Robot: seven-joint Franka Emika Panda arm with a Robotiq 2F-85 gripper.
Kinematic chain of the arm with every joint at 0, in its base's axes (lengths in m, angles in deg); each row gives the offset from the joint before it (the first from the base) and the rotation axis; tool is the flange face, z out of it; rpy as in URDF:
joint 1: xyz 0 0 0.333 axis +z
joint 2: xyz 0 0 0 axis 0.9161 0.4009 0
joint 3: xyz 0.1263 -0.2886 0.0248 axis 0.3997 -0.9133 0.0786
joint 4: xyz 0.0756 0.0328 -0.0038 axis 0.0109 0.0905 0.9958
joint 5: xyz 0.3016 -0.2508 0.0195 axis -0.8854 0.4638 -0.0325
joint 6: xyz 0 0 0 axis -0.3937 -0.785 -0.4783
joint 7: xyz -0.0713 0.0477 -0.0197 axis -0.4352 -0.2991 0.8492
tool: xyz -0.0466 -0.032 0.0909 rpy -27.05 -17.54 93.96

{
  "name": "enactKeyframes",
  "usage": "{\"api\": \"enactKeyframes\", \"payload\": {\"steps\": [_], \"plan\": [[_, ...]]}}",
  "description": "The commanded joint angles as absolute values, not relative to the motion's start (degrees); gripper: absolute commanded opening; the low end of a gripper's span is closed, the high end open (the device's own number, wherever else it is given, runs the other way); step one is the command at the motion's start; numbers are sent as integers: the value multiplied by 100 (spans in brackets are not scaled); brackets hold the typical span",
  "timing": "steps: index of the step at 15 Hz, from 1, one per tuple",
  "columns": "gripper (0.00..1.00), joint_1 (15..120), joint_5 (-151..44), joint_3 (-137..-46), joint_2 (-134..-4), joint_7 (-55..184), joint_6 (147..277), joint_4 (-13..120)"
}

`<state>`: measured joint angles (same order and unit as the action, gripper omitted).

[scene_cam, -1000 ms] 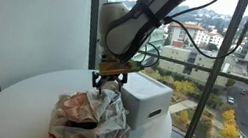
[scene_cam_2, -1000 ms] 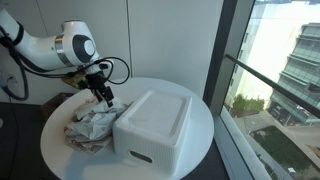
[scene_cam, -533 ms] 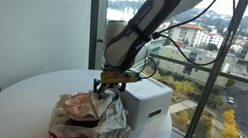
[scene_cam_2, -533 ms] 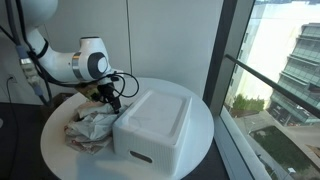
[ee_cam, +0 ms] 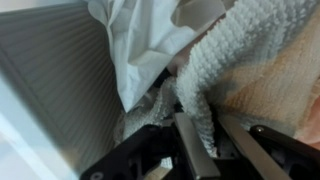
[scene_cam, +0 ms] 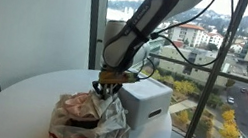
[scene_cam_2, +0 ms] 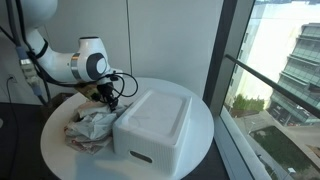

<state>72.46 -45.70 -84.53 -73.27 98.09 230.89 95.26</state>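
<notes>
White terry towel (ee_cam: 235,55) is between the gripper's closing fingers atop a crumpled pile (scene_cam: 85,121), just beside a white foam box (scene_cam: 147,101) at frame centre.

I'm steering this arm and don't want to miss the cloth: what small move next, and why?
Probably close the gripper fully before lifting: in the wrist view a fold of the towel sits between its fingers, but I cannot tell that the pinch is firm.

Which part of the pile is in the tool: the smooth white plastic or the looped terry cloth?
The cream terry towel: its looped edge sits inside the tool, between its fingers. The smooth white plastic hangs beside it, outside them.
</notes>
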Motion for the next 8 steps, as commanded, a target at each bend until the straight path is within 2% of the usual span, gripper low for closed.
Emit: {"api": "enactKeyframes", "payload": {"steps": [1,8], "plan": [[7,7423,-4663,-8558,-7511,9719,23285,9649],[9,7627,-4311,-8599,-8176,10067,23325,10012]]}}
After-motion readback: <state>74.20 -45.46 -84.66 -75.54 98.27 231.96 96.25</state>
